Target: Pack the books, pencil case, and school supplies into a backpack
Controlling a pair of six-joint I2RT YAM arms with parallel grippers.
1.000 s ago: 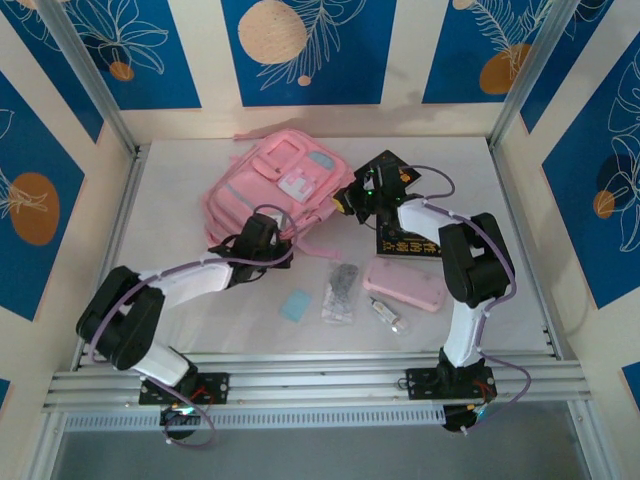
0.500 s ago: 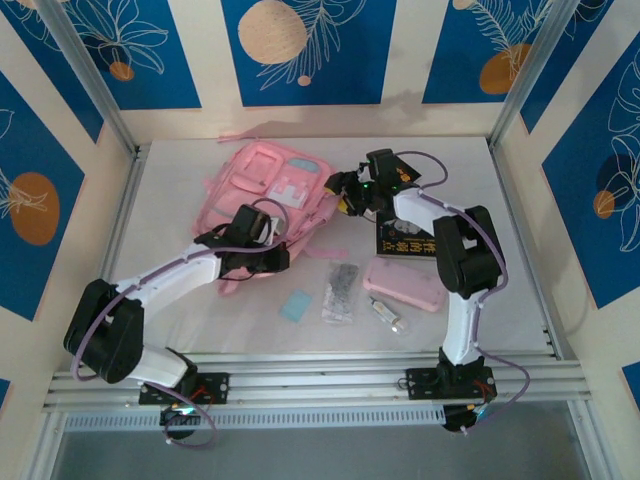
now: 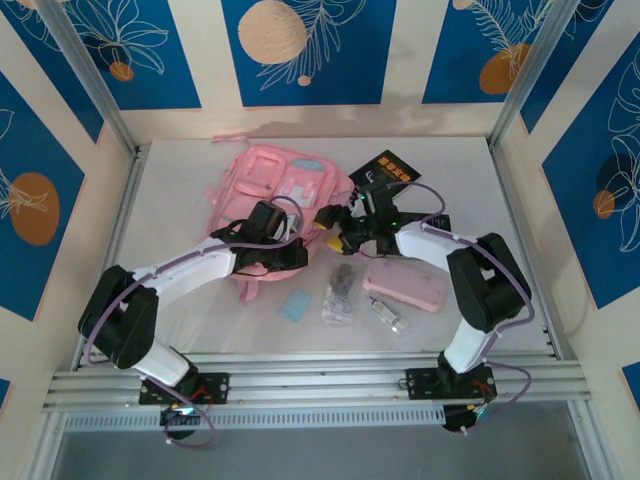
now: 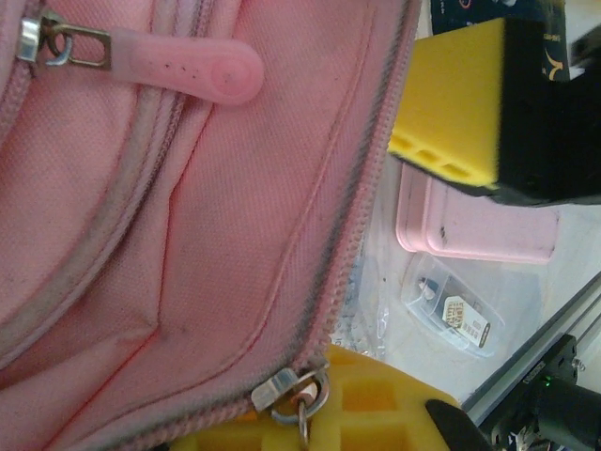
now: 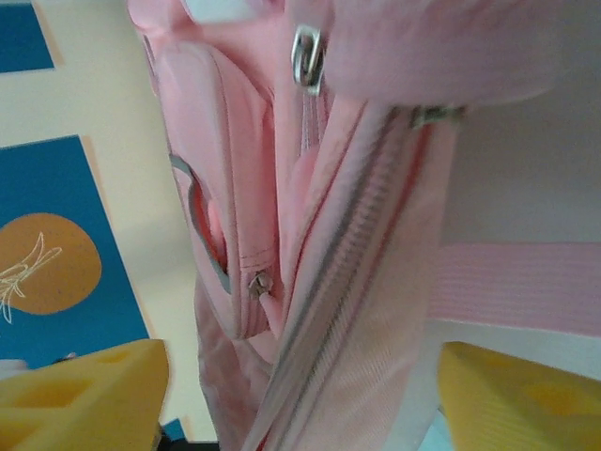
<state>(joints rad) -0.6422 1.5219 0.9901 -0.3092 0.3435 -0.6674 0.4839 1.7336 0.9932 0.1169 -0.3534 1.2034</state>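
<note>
The pink backpack (image 3: 270, 190) lies at the back centre of the table. My left gripper (image 3: 288, 246) sits at its near edge, shut on the zipper pull (image 4: 300, 399) against a yellow pad. My right gripper (image 3: 335, 228) is open at the backpack's near-right corner, and the zipped edge (image 5: 338, 310) runs between its yellow fingers (image 5: 89, 395) without touching them. One black book (image 3: 385, 168) lies behind the right arm. In front lie the pink pencil case (image 3: 405, 285), a light blue pad (image 3: 296, 305), a clear bag (image 3: 340, 293) and a small tube (image 3: 388, 313).
Metal frame posts and patterned walls close in the table on three sides. A rail (image 3: 320, 375) runs along the near edge by the arm bases. Bare white tabletop (image 3: 170, 270) lies to the left of the backpack.
My right gripper has gone from shut to open and moved nearer, to the backpack's near-right corner. My left gripper has shifted right, still shut, and the backpack has moved with it.
</note>
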